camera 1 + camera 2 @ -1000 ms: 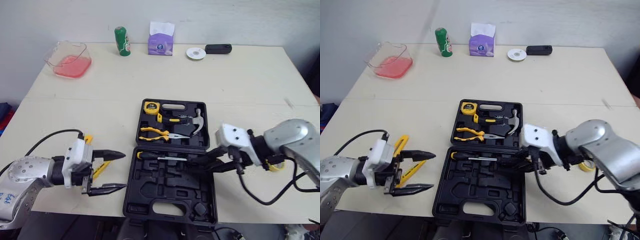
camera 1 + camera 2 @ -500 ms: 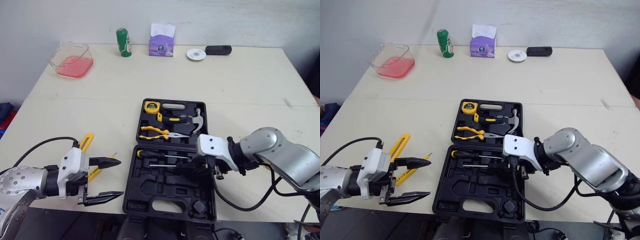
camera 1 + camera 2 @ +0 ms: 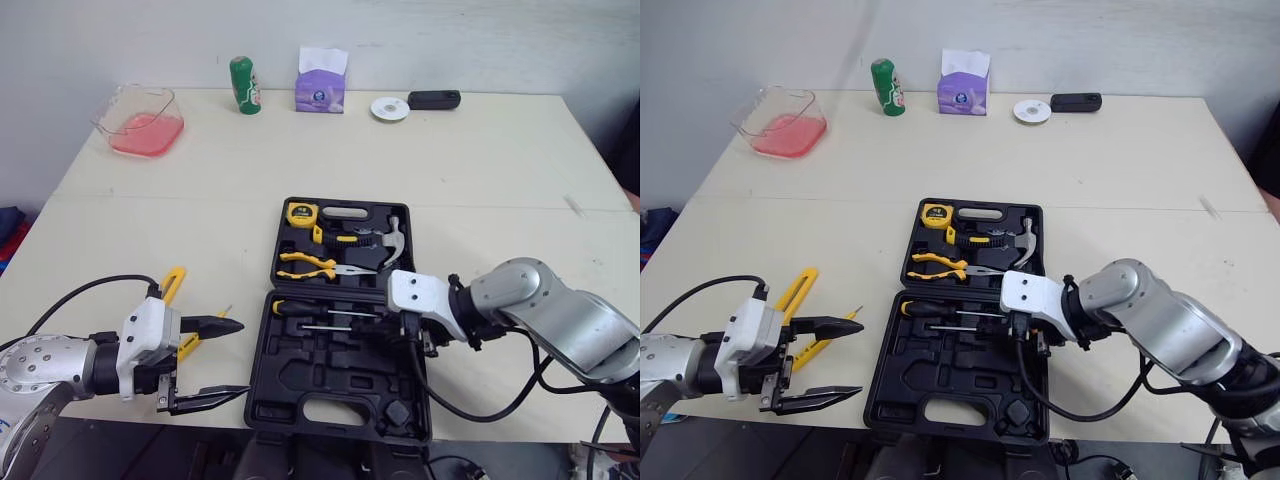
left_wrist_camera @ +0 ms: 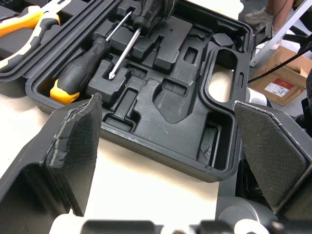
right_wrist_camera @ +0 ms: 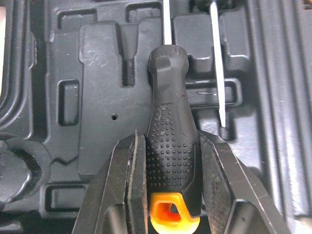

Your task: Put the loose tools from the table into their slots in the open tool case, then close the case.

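Observation:
The black tool case (image 3: pixel 340 400) lies open in the middle of the table. Its far half holds a tape measure (image 3: pixel 302 213), pliers (image 3: pixel 305 263) and a hammer (image 3: pixel 385 243). One black-and-yellow screwdriver (image 3: pixel 290 308) rests in the near half. My right gripper (image 5: pixel 168 139) is shut on the handle of a second screwdriver (image 5: pixel 170 146), holding it low over the near half, with its shaft next to the first one's. My left gripper (image 3: pixel 225 362) stands open and empty at the case's left side, near the table's front edge. A yellow tool (image 3: pixel 174 284) lies on the table partly beneath it.
Along the far edge stand a clear tub with pink contents (image 3: pixel 140 118), a green can (image 3: pixel 243 84), a purple tissue box (image 3: pixel 321 80), a white disc (image 3: pixel 389 108) and a black device (image 3: pixel 434 99). Bare tabletop surrounds the case.
My right gripper has moved left over the case's near half with the screwdriver. My left gripper has shifted slightly toward the front edge, still open.

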